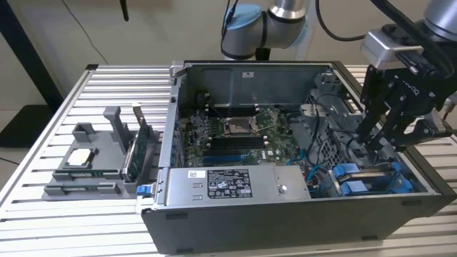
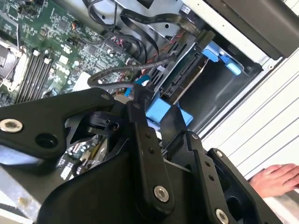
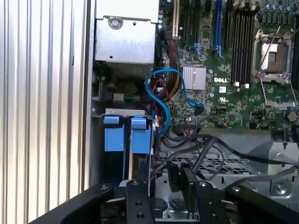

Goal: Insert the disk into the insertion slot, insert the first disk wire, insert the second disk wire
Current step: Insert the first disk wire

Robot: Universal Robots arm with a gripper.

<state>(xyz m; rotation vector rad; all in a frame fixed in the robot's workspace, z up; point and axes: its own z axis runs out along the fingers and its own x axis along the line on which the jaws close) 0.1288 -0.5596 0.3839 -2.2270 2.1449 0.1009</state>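
Note:
My black gripper (image 1: 378, 143) hangs open inside the open computer case, just above the grey drive cage (image 1: 325, 134) at the exterior view's right. Two blue-fronted units sit side by side in the cage bays. The disk (image 3: 141, 137) appears to be the one in line with one finger (image 3: 138, 200), seated in the insertion slot (image 3: 140, 163). The other unit (image 3: 114, 135) lies beside it. A black wire connector (image 3: 174, 177) sits between the fingers, close to one of them, and its black wire (image 3: 205, 142) loops back to the board. The disk's blue frame (image 2: 161, 112) shows in the gap.
The case (image 1: 236, 225) lies on a slatted metal table (image 1: 71, 225). A power supply box (image 1: 236, 184), the motherboard (image 1: 236, 134) and a blue cable (image 3: 161, 93) lie beside the cage. A grey parts holder (image 1: 93, 160) stands at the exterior view's left. A person's hand (image 2: 275, 179) rests on the table.

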